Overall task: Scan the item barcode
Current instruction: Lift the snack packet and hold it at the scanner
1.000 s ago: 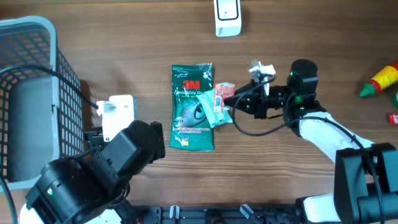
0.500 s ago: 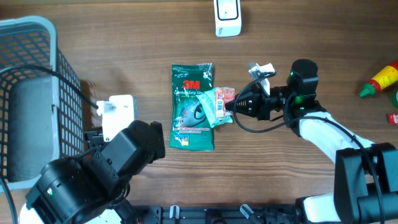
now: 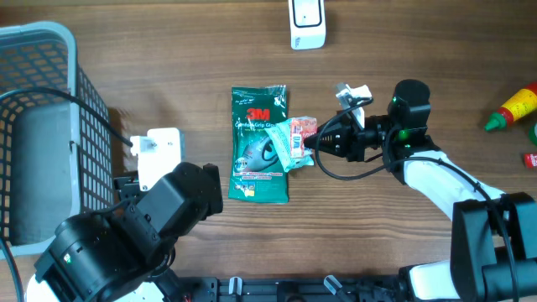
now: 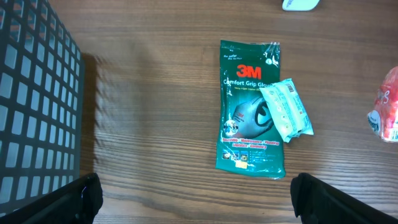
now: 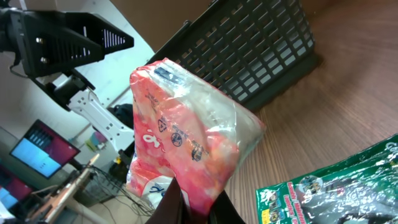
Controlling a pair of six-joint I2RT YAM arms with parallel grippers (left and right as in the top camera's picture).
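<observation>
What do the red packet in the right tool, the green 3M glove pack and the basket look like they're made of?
Red packet: probably thin glossy plastic film; it crinkles, shines and is partly see-through.
Green 3M glove pack: a glossy plastic bag, judging by the glare and wrinkles.
Basket: looks like moulded matte grey plastic, with open grid walls.

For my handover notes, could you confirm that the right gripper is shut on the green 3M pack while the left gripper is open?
Not quite: the right gripper is shut on the red-and-clear packet, as the right wrist view shows. The green 3M pack lies on the table. The left gripper is indeed open.
</observation>
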